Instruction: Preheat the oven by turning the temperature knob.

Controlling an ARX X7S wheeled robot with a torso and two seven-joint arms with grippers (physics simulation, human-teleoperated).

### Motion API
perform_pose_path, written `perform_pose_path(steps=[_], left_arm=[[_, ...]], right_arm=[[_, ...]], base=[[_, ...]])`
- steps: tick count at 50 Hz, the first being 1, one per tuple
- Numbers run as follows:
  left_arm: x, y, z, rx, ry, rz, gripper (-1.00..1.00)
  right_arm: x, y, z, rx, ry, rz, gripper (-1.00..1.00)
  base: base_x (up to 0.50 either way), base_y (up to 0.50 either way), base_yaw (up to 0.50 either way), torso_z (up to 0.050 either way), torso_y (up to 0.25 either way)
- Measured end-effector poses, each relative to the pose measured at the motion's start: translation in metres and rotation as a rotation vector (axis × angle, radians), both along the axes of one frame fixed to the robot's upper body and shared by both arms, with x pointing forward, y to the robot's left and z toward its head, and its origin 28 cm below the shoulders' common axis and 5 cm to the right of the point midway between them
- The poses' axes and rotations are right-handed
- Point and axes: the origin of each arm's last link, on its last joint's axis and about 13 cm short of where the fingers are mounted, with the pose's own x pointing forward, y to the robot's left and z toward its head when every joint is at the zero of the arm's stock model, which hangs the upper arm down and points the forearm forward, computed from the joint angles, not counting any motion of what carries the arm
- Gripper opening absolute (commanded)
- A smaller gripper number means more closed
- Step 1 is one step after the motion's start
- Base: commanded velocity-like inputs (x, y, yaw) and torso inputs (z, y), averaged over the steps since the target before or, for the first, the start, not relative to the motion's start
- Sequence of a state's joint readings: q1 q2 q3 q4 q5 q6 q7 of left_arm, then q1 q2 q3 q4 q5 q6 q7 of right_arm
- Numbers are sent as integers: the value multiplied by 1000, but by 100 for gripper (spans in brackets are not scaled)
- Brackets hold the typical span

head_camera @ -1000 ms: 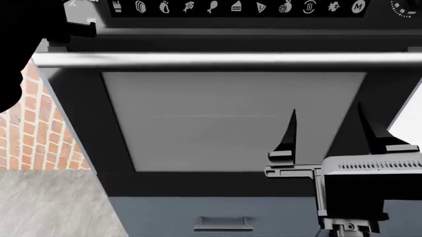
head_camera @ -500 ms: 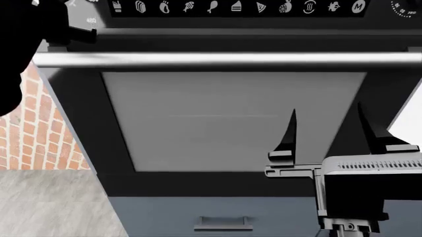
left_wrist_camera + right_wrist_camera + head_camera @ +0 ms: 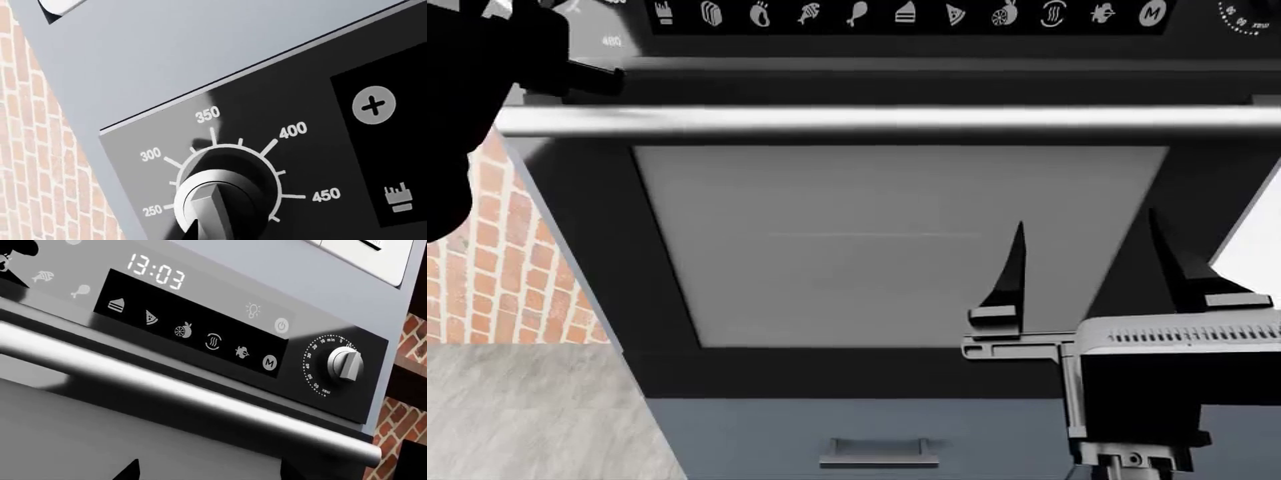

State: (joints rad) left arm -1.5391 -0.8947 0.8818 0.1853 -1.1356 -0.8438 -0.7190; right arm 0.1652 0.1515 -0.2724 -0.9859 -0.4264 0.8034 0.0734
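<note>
The temperature knob (image 3: 212, 206) is a silver knob with a raised ridge, set in a dial marked 250 to 450 on the oven's black control panel (image 3: 313, 125). In the left wrist view, one dark fingertip (image 3: 192, 231) of my left gripper lies against the ridge, and the other side is lost in dark. In the head view, my left arm (image 3: 481, 70) is a black mass at the top left and hides the knob. My right gripper (image 3: 1088, 250) is open and empty in front of the oven door glass (image 3: 894, 240); it also shows in the right wrist view (image 3: 210, 471).
A steel handle bar (image 3: 881, 120) runs across the oven door, also in the right wrist view (image 3: 167, 390). A timer knob (image 3: 345, 363) and a clock reading 13:03 (image 3: 156, 271) sit on the panel. A brick wall (image 3: 507, 270) is at the left, and a drawer handle (image 3: 878, 455) is below.
My left arm's wrist part at the top left has shifted and turned slightly at the knob. The right arm has not moved.
</note>
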Motion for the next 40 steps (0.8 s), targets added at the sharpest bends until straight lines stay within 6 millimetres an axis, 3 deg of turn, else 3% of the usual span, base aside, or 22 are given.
perform_pose_path(steps=[40], left_arm=[[2,4,0,85,0,0,-100]], right_arm=[[1,0,-1,1,6,0,100]], base=[[9,0,-6,1,0]])
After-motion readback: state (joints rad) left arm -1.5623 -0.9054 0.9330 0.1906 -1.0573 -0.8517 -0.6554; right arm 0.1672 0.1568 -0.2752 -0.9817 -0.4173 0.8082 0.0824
